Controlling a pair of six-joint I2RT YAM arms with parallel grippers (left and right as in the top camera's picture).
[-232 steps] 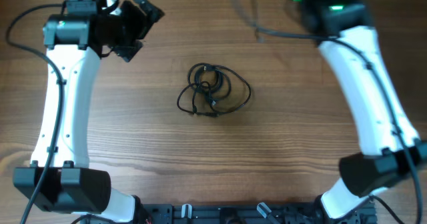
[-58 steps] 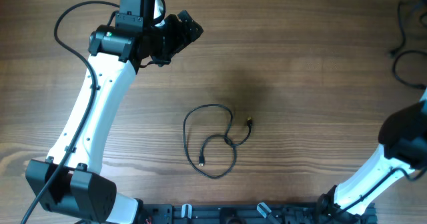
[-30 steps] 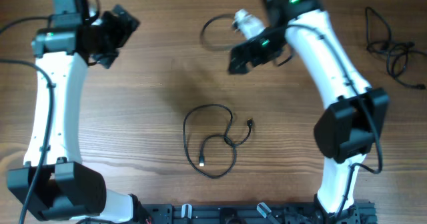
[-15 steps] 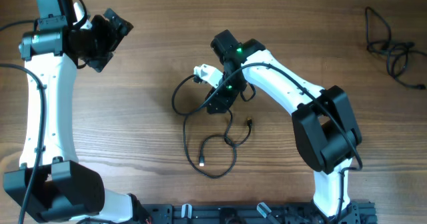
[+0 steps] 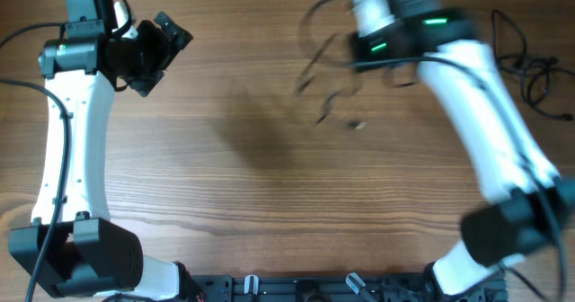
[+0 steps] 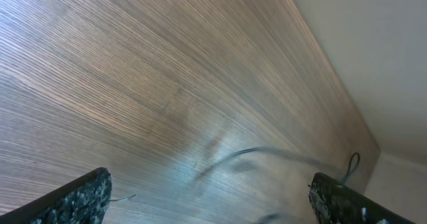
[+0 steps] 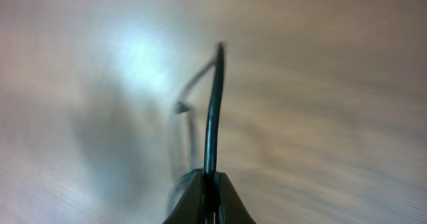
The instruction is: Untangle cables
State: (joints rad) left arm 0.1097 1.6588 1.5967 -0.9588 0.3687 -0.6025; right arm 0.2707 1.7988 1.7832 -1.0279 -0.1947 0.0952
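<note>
A thin black cable hangs blurred in the air at the back of the table, its plug ends dangling above the wood. My right gripper is shut on it. In the right wrist view the closed jaws pinch the cable, which runs straight up from them. A second bunch of black cables lies at the far right edge. My left gripper is open and empty at the back left, far from both. In the left wrist view its fingers stand wide apart and the lifted cable shows blurred.
The wooden table has a black rail along its front edge. Both arm bases stand at the front corners. In the left wrist view the table's far edge meets a pale wall.
My right gripper, at the table's middle on the cable half a second ago, has swung up and back right with the cable. The left arm has barely moved.
</note>
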